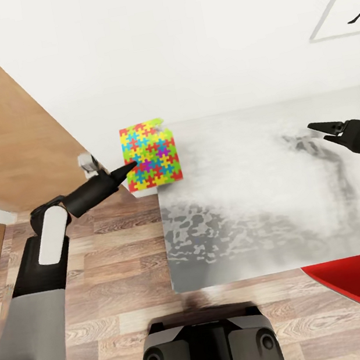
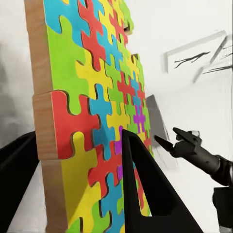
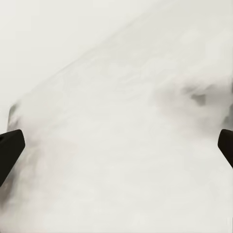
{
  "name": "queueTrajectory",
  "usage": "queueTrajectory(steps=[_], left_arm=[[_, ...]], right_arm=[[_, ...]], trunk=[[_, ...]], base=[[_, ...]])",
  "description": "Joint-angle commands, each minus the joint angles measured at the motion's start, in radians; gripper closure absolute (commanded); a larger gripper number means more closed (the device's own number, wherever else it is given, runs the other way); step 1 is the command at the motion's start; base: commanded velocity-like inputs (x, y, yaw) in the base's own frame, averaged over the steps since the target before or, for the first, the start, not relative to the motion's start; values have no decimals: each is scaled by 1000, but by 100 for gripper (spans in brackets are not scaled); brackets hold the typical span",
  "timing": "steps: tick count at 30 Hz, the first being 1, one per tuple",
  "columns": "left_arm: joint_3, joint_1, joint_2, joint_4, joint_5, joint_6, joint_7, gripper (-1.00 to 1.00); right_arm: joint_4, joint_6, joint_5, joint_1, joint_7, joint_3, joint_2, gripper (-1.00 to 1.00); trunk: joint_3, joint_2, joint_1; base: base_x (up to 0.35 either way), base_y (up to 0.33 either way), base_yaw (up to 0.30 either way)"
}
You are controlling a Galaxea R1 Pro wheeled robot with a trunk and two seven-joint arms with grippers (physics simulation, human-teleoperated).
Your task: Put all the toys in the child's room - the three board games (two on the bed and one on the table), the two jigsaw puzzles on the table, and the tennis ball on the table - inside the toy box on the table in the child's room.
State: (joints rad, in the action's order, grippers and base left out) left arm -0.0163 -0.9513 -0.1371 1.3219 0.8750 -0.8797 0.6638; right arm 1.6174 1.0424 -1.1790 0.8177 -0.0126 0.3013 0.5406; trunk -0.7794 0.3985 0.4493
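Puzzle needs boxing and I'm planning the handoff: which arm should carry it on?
Left. The left gripper is shut on the puzzle, holding it upright at the table's corner. The right gripper hangs open and apart over the table.

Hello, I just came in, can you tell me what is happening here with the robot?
The robot stands at the table. Its left gripper holds a jigsaw puzzle by the edge, its jaws closed on either side of the board and lifting it upright near the table's far left corner. The right gripper hangs over the table's right side with its jaws open and nothing in them.
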Motion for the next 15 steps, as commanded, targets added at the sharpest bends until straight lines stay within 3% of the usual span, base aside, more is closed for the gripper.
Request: queueTrajectory(steps=[1, 6, 12, 13, 15], left_arm=[[-1, 14, 2, 32, 8, -14, -10, 100], [-2, 39, 11, 96, 46, -62, -65, 100], [-3, 57, 65, 162, 148, -123, -274, 100], [-3, 57, 65, 162, 148, -123, -274, 100], [-1, 59, 79, 174, 191, -132, -336, 100]], right_arm=[[0, 5, 1, 2, -2, -1, 0, -100], [1, 5, 1, 5, -2, -5, 1, -100], [1, 5, 0, 9, -3, -17, 9, -100], [1, 5, 0, 9, -3, -17, 9, -100], [1, 5, 0, 8, -3, -25, 10, -100]], trunk=[[-1, 1, 1], [-1, 1, 1], [1, 1, 1], [2, 1, 1], [4, 1, 1]], base=[[0, 0, 0], [0, 0, 0], [0, 0, 0], [0, 0, 0], [0, 0, -2]])
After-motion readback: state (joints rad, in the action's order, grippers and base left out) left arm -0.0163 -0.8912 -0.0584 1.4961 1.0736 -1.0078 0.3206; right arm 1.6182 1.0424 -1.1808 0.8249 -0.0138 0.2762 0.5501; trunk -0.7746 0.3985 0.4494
